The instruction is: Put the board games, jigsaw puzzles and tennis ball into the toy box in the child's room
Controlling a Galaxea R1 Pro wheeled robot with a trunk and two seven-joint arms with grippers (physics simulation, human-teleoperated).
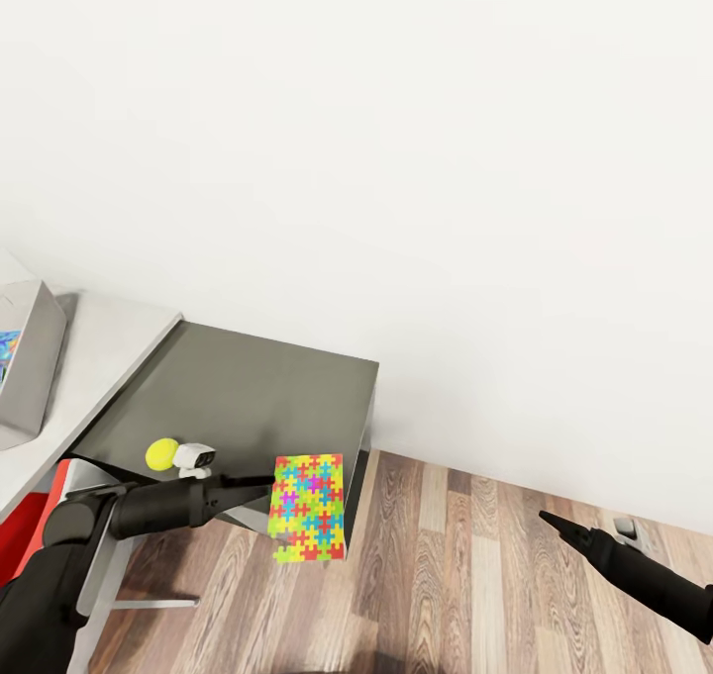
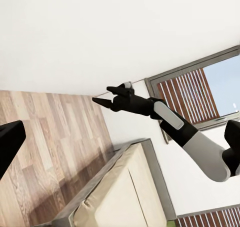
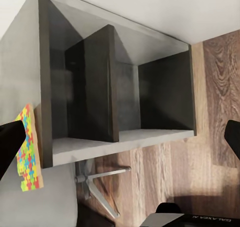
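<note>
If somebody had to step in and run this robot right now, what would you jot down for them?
Left gripper: open and empty, beside a jigsaw puzzle that lies on top of the dark grey cabinet, sticking out over the front edge.
Right gripper: holds nothing; whether open or shut is hard to tell.
Tennis ball: showing just behind the left arm; what it rests on is hidden.
Toy box: on the white table at far left, something colourful already inside.
Left to do: carry the puzzle to the toy box, then the ball. Other toys not in view.
</note>
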